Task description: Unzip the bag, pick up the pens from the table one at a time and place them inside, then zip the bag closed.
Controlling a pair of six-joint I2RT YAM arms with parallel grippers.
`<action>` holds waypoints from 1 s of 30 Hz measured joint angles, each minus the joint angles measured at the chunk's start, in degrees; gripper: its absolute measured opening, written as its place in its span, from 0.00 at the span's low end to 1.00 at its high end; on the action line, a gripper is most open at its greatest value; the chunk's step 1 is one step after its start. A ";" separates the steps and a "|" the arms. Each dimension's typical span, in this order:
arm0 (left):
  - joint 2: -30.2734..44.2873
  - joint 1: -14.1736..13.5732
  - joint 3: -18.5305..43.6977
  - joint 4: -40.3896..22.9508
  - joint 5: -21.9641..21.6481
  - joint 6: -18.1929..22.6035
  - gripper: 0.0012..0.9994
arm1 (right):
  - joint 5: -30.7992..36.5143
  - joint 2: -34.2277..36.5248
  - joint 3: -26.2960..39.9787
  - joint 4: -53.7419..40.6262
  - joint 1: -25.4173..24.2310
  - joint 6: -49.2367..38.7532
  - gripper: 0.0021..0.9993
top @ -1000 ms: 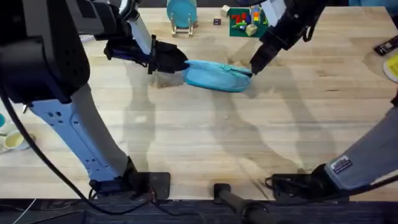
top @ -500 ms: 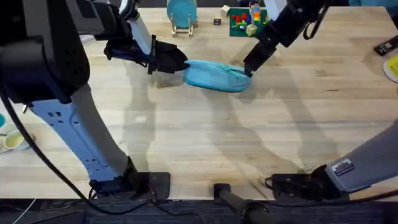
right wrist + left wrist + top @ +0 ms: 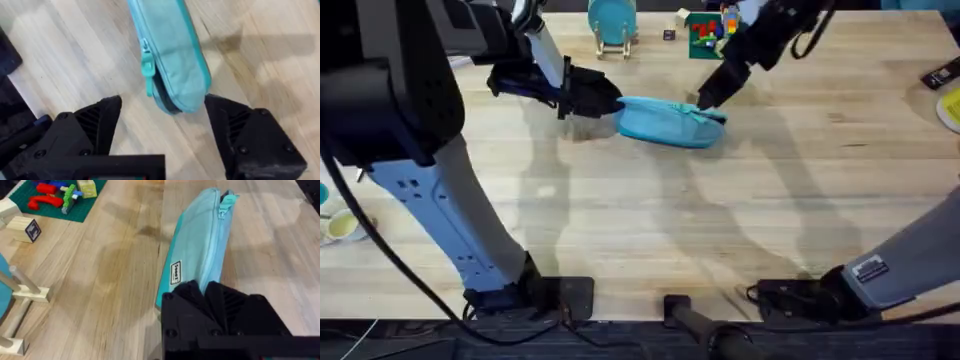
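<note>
- The bag (image 3: 668, 122) was held by the left gripper above the table (image 3: 650, 230), toward its far side, in front of the green brick plate (image 3: 712, 38); its long axis ran between the two grippers.
- Change over the last second: the right gripper (image 3: 708, 94) had lifted off the bag's right end and drawn back toward the green brick plate. It now hung just above and behind that end, no longer touching.
- The bag itself had not shifted; the left gripper (image 3: 605, 100) had stayed put at the bag's left end.
- In the right wrist view the fingers (image 3: 97, 120) stood wide apart, straddling the bag's end with nothing between them. The teal pull tab (image 3: 146, 67) sat near that end, free.
- The zipper looked closed along most of its length (a dark slit showed by the tab, possibly a short opening).
- Reading: the pull was released or missed, so unzipping seemed barely begun; a fresh approach to the tab is likely needed.
- Left arm reached across from the bag's left, wrist low. In its own wrist view the black fingers (image 3: 200, 297) met over the bag's end, apparently clamped on the fabric to anchor it.
- No pens identified near the bag.
</note>
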 joint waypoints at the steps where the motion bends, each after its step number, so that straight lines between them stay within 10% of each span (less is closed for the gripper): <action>1: 0.00 0.00 0.00 0.00 0.01 0.00 0.04 | 0.00 0.29 -0.02 0.27 0.50 0.00 1.00; 30: 0.00 0.00 0.00 0.00 0.01 0.00 0.04 | -0.42 5.53 0.00 4.27 5.40 -1.32 1.00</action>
